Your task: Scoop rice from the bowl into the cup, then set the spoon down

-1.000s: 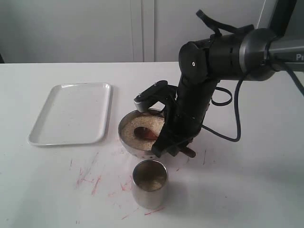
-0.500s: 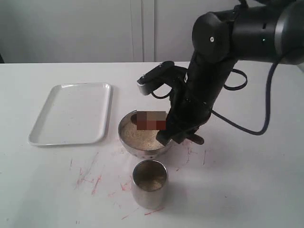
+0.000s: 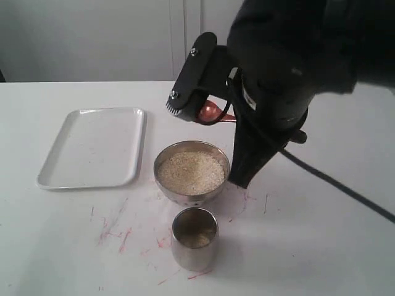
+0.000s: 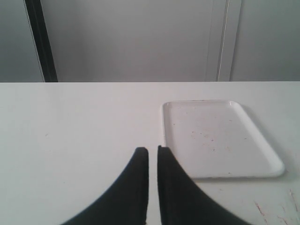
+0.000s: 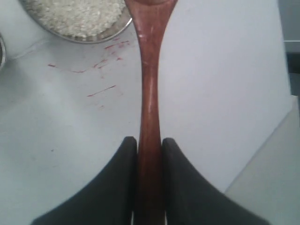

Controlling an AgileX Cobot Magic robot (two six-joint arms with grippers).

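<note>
Your right hand (image 5: 150,145) clamps the spoon (image 5: 151,84) by its handle, held clear above the bowl (image 3: 162,161) of rice (image 3: 191,172); the cup (image 3: 194,250) stands on the tabletop (image 3: 308,246) just beside the bowl. Your left hand (image 4: 149,157) is closed, empty

Right arm (image 3: 278,74) hung high, wrist tipped down; right gripper (image 5: 150,143) clamped the spoon (image 5: 149,93) handle between both fingers. Left gripper (image 4: 153,153) sat closed, fingers nearly touching.

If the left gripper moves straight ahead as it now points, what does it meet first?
Probably nothing near: ahead of the left gripper is only table, then the wall; the tray lies beside its line.
</note>
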